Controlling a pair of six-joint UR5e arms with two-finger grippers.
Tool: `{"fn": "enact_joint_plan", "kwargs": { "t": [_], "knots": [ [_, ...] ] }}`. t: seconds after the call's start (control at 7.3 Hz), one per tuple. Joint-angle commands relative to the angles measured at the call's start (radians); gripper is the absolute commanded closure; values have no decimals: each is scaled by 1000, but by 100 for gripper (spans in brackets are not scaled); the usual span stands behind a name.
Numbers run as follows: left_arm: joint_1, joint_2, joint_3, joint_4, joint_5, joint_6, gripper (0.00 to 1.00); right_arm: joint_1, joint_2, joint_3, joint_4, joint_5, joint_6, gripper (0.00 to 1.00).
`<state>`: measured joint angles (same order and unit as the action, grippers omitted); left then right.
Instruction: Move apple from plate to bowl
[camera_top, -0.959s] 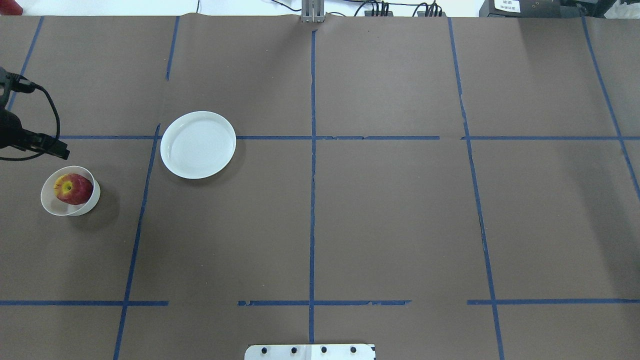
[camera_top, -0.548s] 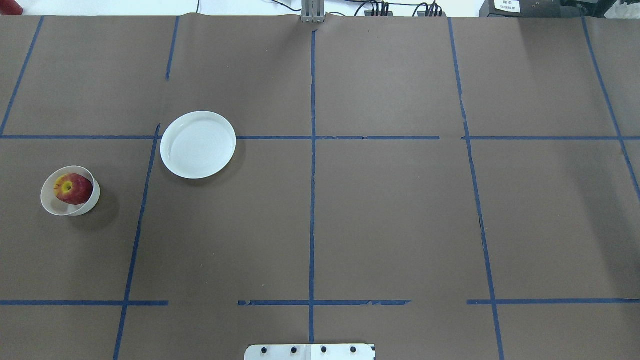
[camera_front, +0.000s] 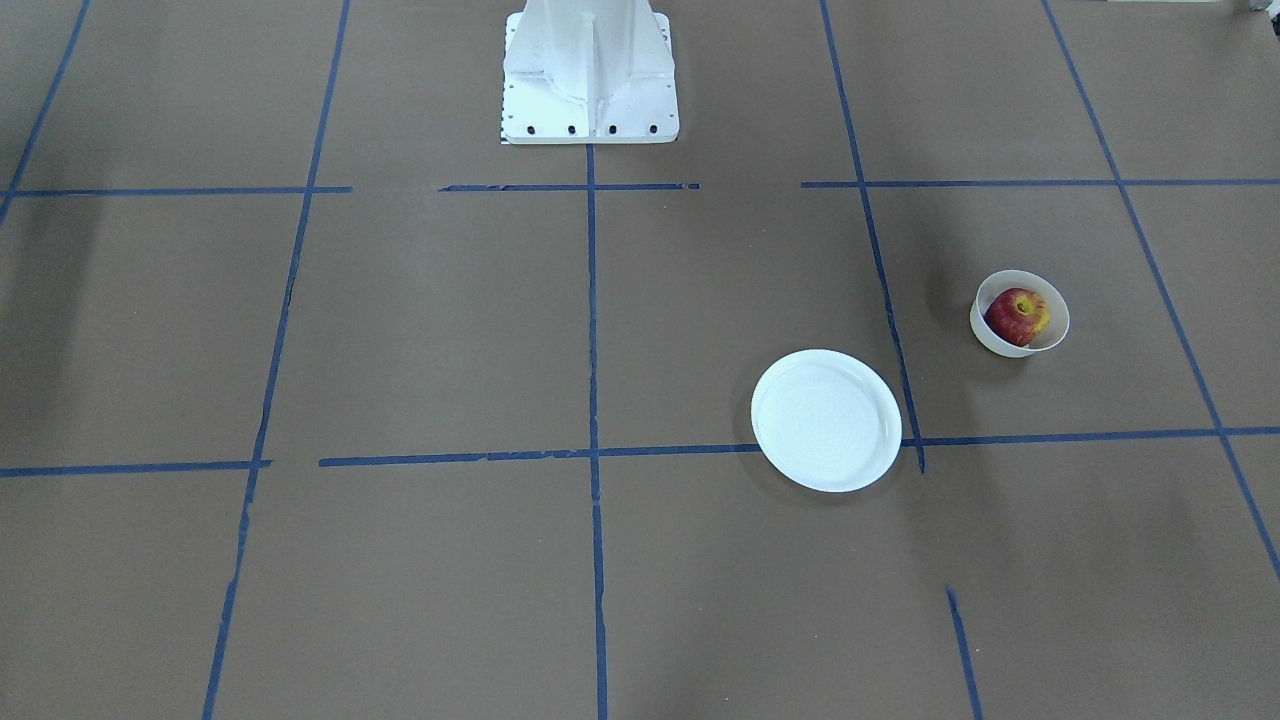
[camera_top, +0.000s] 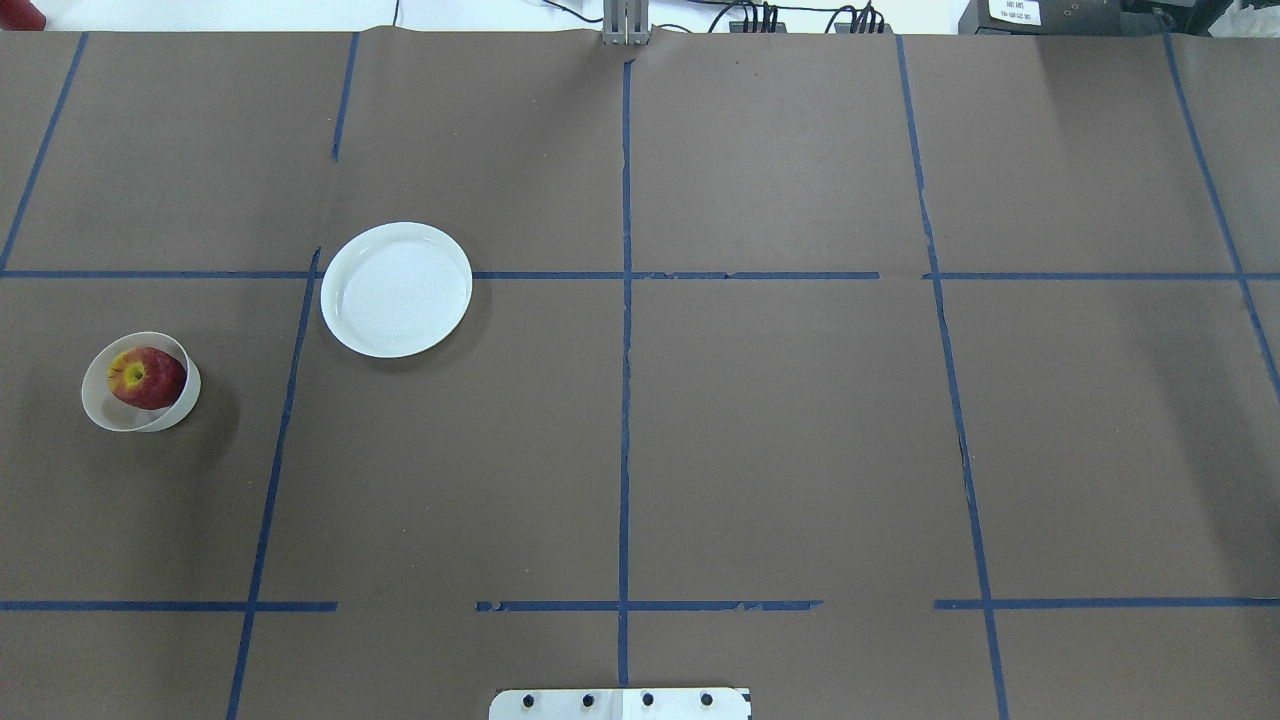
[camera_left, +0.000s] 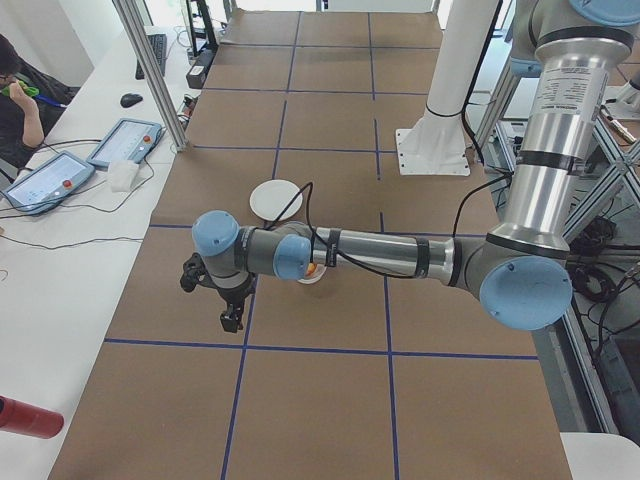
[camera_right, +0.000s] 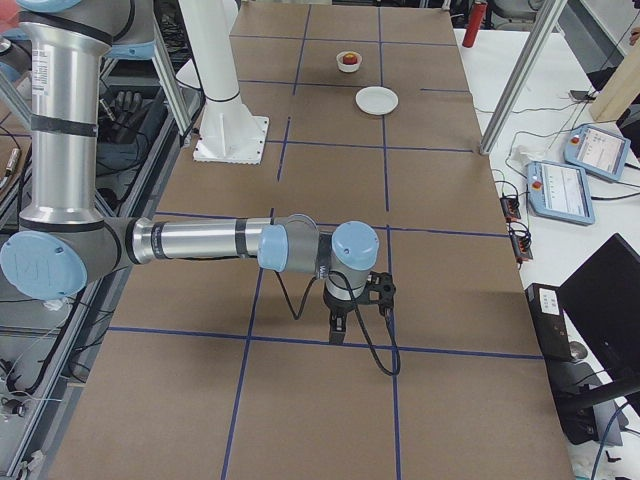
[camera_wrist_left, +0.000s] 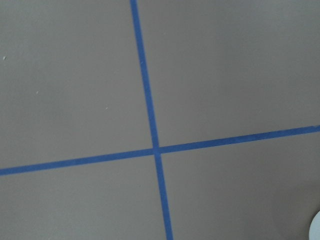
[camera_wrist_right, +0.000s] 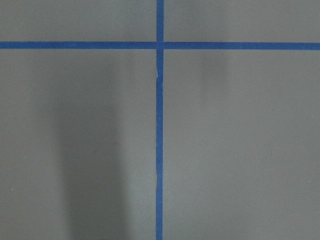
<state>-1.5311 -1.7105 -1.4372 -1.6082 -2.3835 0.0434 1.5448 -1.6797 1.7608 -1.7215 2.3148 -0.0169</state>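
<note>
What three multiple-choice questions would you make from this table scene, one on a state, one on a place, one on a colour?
1. The plate is:
A. upside down
B. holding fruit
C. empty

2. The apple sits:
A. on the plate
B. in the bowl
C. on bare paper

3. The tape lines are:
A. blue
B. yellow
C. green

Answers:
1 C: its white inside faces up and shows bare in the overhead view.
2 B: the bowl's rim rings the apple in both the overhead and front-facing views.
3 A: every line reads blue.
</note>
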Motion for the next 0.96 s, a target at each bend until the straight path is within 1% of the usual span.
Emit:
{"fn": "enact_joint_plan", "kwargs": {
  "t": [0.0, 0.14, 0.27, 0.41, 0.82],
  "knots": [
    [-30, 38, -5, -2, -3, 1, 0, 0, 0, 0, 0, 0, 0, 0],
    [-32, 92, -87, -2, 0, -2, 0, 0, 0, 0, 0, 0, 2, 0],
    [-44, 132, -142, -2, 3, -6, 0, 0, 0, 0, 0, 0, 2, 0],
    [-66, 137, -150, -2, 3, -5, 0, 0, 0, 0, 0, 0, 2, 0],
    [-69, 138, -150, -2, 6, -5, 0, 0, 0, 0, 0, 0, 0, 0]
  ]
}}
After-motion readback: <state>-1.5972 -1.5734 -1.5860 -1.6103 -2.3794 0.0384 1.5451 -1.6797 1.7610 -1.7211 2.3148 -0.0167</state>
